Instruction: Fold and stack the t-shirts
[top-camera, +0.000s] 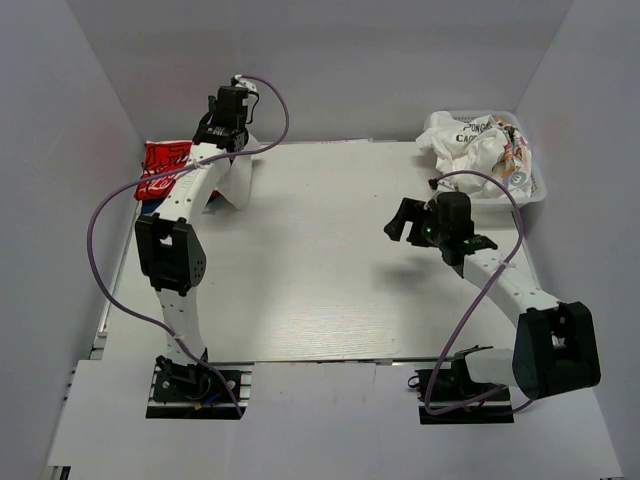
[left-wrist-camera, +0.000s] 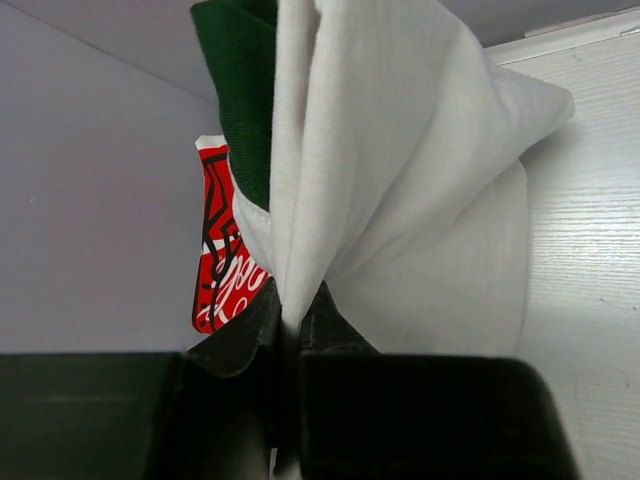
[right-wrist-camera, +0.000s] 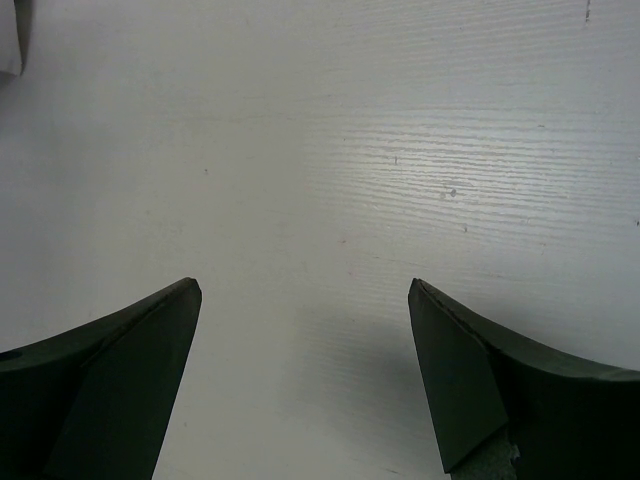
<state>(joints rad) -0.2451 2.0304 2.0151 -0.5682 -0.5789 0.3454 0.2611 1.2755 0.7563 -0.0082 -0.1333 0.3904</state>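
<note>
At the far left corner of the tabletop (top-camera: 330, 260), the left gripper (left-wrist-camera: 290, 312) pinches a thin fold of the off-white t-shirt (left-wrist-camera: 400, 200) beside the red tee (left-wrist-camera: 222, 270), a bite that could slip and drop it crumpled, while the right gripper (right-wrist-camera: 305, 290) hangs spread.

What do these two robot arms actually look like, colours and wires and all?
The left arm and right arm match: white links between chunky black joint housings, on black bases. A purple cable loops along each. The right gripper and left gripper both end in two dark wedge-shaped fingers.
</note>
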